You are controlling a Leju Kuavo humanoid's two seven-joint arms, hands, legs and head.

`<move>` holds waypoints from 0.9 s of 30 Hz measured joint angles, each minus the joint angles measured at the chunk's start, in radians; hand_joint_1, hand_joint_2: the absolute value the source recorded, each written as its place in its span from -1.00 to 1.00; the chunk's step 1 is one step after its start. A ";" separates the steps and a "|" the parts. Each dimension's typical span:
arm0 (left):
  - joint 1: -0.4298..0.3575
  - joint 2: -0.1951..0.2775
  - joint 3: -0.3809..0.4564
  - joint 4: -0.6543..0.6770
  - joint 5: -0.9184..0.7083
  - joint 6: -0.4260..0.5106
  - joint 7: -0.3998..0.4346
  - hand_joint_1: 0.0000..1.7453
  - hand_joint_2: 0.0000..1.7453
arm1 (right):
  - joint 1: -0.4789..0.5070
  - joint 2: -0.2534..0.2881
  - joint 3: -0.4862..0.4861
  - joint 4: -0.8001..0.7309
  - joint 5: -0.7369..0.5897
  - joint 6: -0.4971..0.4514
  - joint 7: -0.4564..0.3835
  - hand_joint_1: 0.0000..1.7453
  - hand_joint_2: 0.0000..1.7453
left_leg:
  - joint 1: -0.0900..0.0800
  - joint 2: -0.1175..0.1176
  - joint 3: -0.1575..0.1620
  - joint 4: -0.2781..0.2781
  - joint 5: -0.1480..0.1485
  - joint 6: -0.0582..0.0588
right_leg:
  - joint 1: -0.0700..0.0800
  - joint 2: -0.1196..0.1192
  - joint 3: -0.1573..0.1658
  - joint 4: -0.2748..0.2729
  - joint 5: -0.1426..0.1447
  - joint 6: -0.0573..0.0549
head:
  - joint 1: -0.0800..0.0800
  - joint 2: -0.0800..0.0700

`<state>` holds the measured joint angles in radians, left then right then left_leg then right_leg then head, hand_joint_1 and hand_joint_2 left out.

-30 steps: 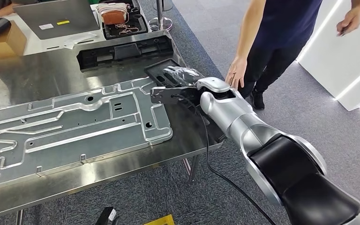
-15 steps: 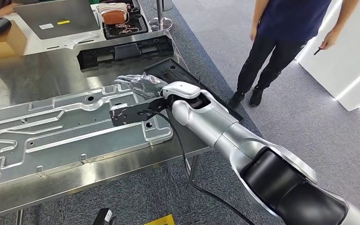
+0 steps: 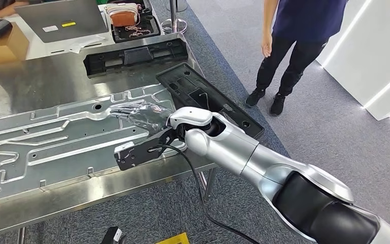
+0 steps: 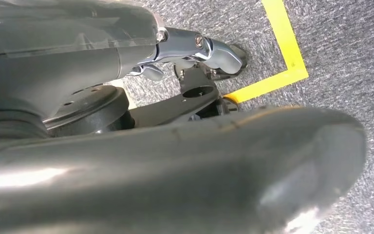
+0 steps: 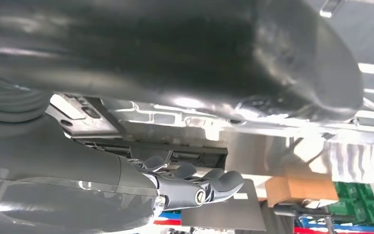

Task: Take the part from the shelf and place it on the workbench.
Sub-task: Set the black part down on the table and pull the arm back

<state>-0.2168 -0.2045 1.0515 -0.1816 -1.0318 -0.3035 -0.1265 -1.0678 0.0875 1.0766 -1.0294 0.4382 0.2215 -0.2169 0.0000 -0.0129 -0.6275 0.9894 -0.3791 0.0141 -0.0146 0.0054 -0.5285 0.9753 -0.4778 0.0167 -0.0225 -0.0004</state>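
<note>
Right robot hand [image 3: 141, 115] over metal panel [image 3: 56, 142]

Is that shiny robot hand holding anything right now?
No. The right hand hovers over the metal panel holding nothing; the black part lies on the workbench.

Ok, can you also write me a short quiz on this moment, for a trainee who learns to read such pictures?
1. True or false: the right hand holds the long black part.
2. What lies under the right hand? A) a red cloth B) the large silver panel C) a wooden board
3. Where does the person stand, relative to the workbench?

Key
1. False. The part lies at the workbench's right edge, apart from the hand.
2. B
3. On the carpet, past the workbench's right end.
</note>
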 joint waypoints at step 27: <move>-0.014 -0.017 0.007 0.000 0.029 0.013 -0.003 -1.00 -1.00 | 0.007 0.003 0.085 -0.002 -0.034 -0.002 -0.026 -1.00 -1.00 | -0.004 0.005 -0.001 0.015 -0.004 -0.006 | 0.007 -0.002 -0.049 0.037 0.026 -0.018 | 0.000 0.000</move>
<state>-0.2313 -0.2213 1.0581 -0.1816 -1.0032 -0.2909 -0.1296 -1.0604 0.0904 1.1619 -1.0309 0.4041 0.2192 -0.2427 -0.0045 -0.0079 -0.6285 1.0047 -0.3831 0.0084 -0.0078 0.0033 -0.5776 1.0126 -0.4520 -0.0014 -0.0224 -0.0004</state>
